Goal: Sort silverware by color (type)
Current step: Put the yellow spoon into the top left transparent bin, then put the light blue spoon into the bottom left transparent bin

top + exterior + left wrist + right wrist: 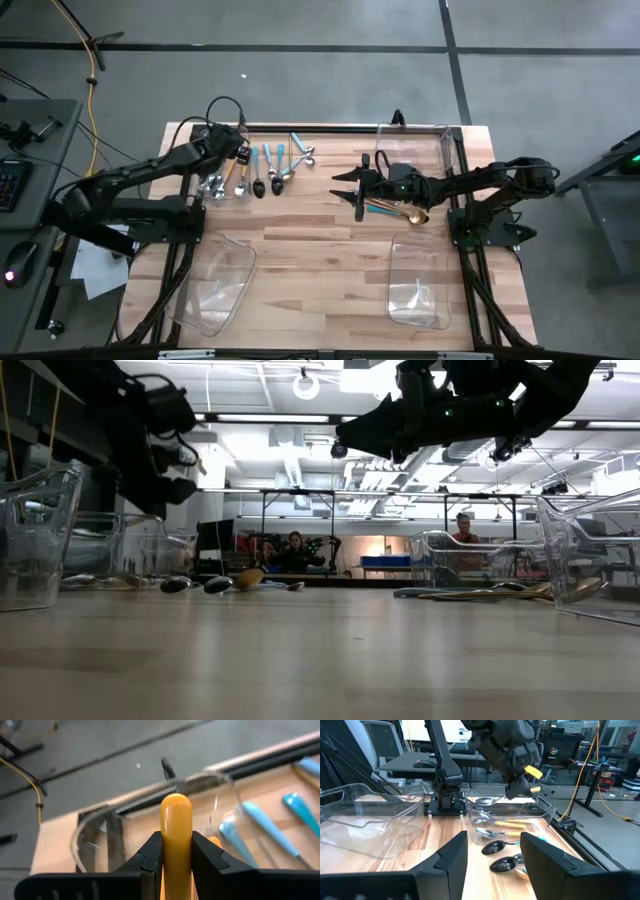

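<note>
Left wrist: orange handle [176, 840] between pincer fingers [207, 857]

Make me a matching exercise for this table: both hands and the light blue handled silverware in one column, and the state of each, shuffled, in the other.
Column one:
1. left hand
2. right hand
3. light-blue-handled silverware

Column two:
A. open, holding nothing
B. lying on the table
C. shut on an orange handle

Pairs: 1-C, 2-A, 3-B
</note>
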### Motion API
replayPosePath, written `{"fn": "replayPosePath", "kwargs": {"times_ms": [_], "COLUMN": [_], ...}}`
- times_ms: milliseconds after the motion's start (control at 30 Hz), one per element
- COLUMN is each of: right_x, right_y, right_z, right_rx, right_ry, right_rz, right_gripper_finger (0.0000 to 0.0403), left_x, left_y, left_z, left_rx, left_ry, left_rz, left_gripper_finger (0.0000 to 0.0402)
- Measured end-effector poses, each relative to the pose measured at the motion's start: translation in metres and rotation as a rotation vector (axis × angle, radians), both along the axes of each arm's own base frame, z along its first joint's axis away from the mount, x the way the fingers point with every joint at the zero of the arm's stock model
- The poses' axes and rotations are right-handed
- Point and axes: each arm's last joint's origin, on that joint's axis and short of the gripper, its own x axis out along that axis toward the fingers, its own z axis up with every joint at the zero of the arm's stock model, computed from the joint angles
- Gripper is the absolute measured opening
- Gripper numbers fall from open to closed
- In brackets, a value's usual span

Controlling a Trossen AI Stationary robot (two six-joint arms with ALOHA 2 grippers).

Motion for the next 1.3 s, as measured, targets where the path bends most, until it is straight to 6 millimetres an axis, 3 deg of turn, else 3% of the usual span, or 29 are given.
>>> {"fn": "replayPosePath", "kwargs": {"times_ms": [267, 600, 833, 1300], "right_x": [0.0, 0.0, 0.0, 0.0], "right_y": [0.0, 0.0, 0.0, 0.0], "right_z": [0.0, 0.0, 0.0, 0.0], "right_rx": [0.0, 0.0, 0.0, 0.0], "right_ry": [-0.001, -0.001, -0.001, -0.001], "right_rz": [0.0, 0.0, 0.0, 0.0], "right_gripper_finger": [0.0168, 0.0168, 0.0168, 0.0168], "left_x": [0.0, 0.002, 0.004, 0.004], "left_y": [0.017, 0.026, 0.027, 0.027], "left_z": [-0.024, -0.044, -0.051, -0.048], "left_rx": [-0.175, -0.267, -0.307, -0.308], "left_ry": [0.037, 0.101, 0.115, 0.122], "left_rz": [-0.01, -0.001, -0.017, -0.042], "left_gripper_finger": [0.0058, 0.0076, 0.0099, 0.0102]}}
